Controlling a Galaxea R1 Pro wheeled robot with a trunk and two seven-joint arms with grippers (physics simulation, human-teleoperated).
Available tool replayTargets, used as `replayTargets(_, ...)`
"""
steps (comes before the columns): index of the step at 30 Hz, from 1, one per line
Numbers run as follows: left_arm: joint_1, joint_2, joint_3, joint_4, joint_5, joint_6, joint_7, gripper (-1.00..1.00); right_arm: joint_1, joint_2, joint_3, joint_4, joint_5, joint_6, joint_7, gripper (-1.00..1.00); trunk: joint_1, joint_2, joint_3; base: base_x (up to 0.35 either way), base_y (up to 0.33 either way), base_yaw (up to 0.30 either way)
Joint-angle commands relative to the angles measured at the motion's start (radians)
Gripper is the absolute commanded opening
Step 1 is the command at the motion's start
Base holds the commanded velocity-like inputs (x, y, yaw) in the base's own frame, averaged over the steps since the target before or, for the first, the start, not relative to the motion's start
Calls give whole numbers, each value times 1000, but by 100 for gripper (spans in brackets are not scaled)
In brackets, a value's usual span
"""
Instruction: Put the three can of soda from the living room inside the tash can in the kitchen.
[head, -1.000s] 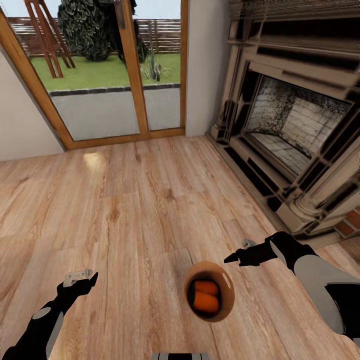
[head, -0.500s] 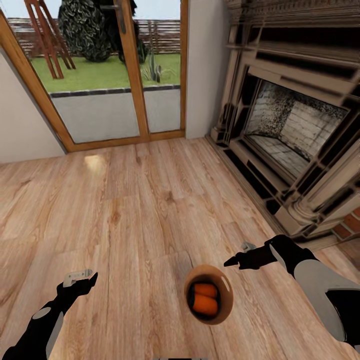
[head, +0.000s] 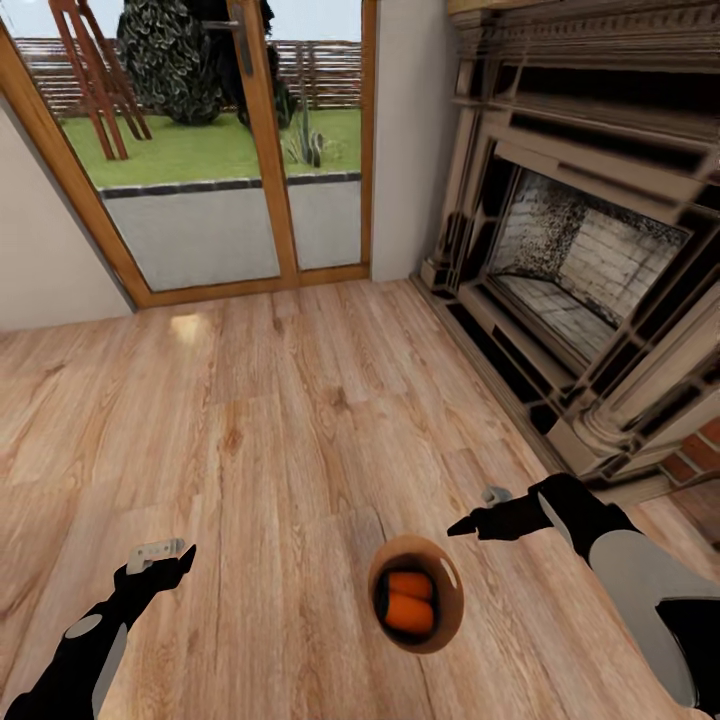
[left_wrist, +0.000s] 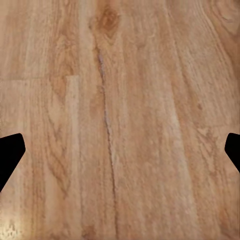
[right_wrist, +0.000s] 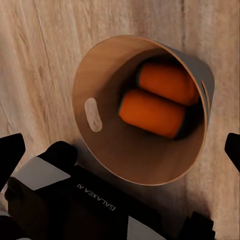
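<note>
Living room, wood floor (head: 300, 420), brick fireplace (head: 590, 260) and glazed doors (head: 210, 150) ahead. The trash can (head: 452, 600) sits on the floor in front of the robot, two orange soda cans (head: 410, 603) lying inside. Both arms reach forward and low, flanking it: left tool (head: 165, 560) spread wide, right tool (head: 478, 518) wide too, both empty.

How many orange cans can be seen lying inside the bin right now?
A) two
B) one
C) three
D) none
A: the right wrist view looks into the bin and shows two orange cans lying side by side at its bottom; the head view shows the same pair.
</note>
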Motion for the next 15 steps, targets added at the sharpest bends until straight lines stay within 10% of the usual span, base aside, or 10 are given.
replayTargets(1, 0, 0, 0, 0, 0, 0, 0, 100, 13, 1, 0, -24, 0, 1, -13, 100, -4, 7, 3, 0, 0, 0)
replayTargets(15, 0, 1, 0, 0, 1, -1, -4, 100, 88, -8, -4, -76, 0, -13, -42, 100, -58, 105, 47, 0, 0, 0)
